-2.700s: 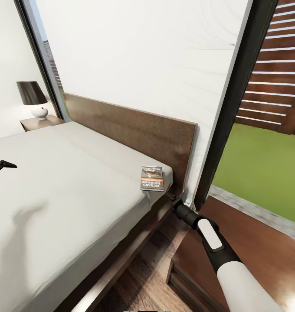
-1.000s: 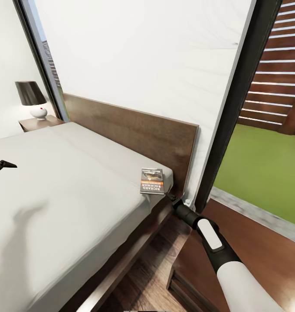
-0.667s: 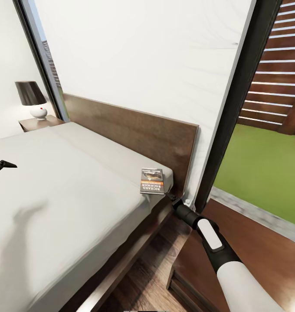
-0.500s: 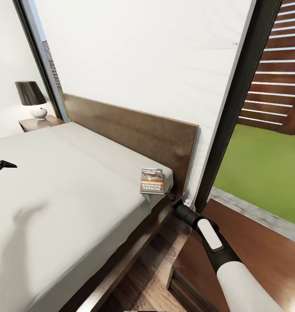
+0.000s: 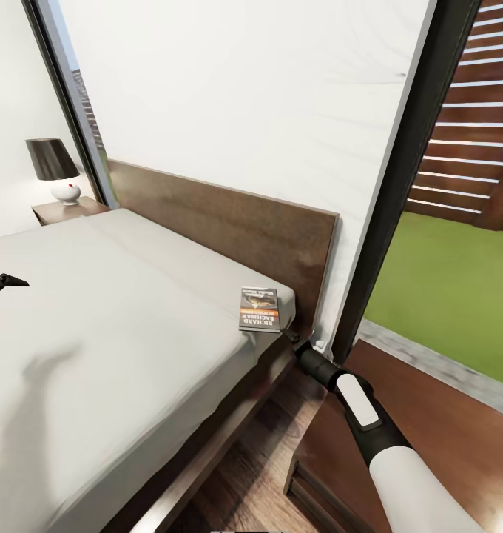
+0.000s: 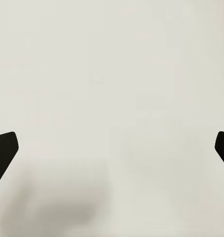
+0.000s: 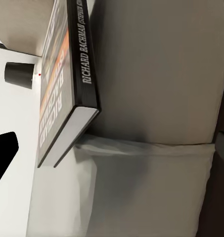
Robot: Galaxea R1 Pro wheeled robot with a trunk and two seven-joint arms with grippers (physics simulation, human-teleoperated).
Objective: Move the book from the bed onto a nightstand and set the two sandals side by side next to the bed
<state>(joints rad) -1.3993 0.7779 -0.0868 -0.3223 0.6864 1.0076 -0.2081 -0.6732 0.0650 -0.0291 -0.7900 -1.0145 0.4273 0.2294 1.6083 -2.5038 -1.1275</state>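
The book (image 5: pixel 260 309) lies on the pale mattress of the bed (image 5: pixel 118 318), at the corner by the headboard, its near edge jutting a little past the mattress side. In the right wrist view the book (image 7: pixel 67 84) is very close, spine reading "RICHARD BACHMAN". My right gripper (image 5: pixel 290 335) sits just below and beside that overhanging edge, open, with one black finger (image 7: pixel 4 157) next to the book's corner and nothing gripped. My left gripper (image 5: pixel 0 287) hovers open over bare mattress, its fingertips (image 6: pixel 3 150) far apart. The sandals are out of view.
A glossy dark-brown nightstand (image 5: pixel 444 437) stands under my right arm, its drawer front facing the wood floor (image 5: pixel 244 481). A second nightstand (image 5: pixel 63 211) with a black-shaded lamp (image 5: pixel 53 169) is beyond the bed. A dark window frame (image 5: pixel 399 192) rises behind the headboard.
The whole head view shifted slightly after the oldest frame. Over the last second nothing has visibly moved.
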